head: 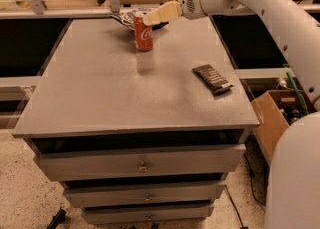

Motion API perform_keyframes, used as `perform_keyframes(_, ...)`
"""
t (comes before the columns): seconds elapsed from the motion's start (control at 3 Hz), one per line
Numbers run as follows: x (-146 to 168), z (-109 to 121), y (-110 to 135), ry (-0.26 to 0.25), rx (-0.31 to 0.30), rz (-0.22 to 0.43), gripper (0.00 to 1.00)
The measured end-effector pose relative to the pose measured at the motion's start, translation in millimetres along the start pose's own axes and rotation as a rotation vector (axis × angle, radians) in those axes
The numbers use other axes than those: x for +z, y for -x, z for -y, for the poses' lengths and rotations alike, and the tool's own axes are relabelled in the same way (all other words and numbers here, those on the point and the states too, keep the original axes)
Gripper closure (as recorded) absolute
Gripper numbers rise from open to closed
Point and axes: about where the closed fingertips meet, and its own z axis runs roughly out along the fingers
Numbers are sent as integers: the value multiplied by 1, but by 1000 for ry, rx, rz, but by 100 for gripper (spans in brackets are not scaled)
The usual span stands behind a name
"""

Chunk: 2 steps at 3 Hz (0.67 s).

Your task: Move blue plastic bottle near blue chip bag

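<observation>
Pictured nearest: one grey cabinet (100, 93) with three drawers, and beside it on the right one open cardboard box (274, 118). Farther in, lying flat towards the right edge of the top: one black bar-shaped packet (212, 79). Beyond that, standing upright near the far edge: one red soda can (143, 33), with no blue bottle anywhere in sight, so taken here as the thing to move. Likely light, rigid yet easily dented, smooth and a little slippery; best gripped across the middle of the round wall and kept upright. Poised at the can's rim from the right: one gripper (150, 19), touching or nearly so; cannot tell whether spread or clamped. Just behind the can, partly hidden by it: one dark-blue chip bag (126, 17), soft and crinkly by the look, already very close
</observation>
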Motion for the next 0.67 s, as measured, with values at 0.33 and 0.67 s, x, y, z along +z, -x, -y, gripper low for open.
perform_keyframes(0.33,-25,-2,6,-11,-43,-37,0)
perform_keyframes(0.67,-25,-2,6,-11,-43,-37,0)
